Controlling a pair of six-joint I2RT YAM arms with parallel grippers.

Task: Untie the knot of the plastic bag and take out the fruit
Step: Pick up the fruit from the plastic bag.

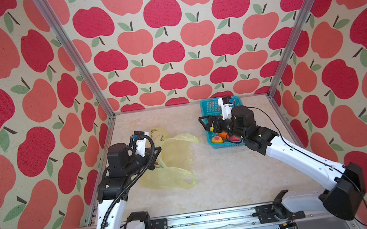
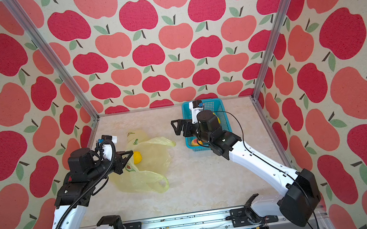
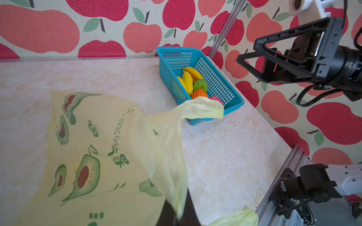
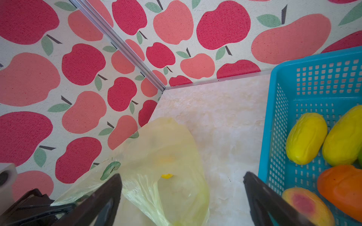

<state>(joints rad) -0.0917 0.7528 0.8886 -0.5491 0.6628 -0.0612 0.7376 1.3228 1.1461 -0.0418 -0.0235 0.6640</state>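
The yellow-green plastic bag hangs from my left gripper over the table's left half. Its handle loops hang loose, and the knot is out of view. One yellow fruit shows through the bag's mouth. My left gripper is shut on a fold of the bag. My right gripper hangs open above the table between the bag and the basket, holding nothing. Yellow, green, orange and peach fruit lie in the basket.
The teal mesh basket stands at the back right, near the wall and the metal corner post. Apple-print walls close in three sides. The arm bases and a rail run along the front edge.
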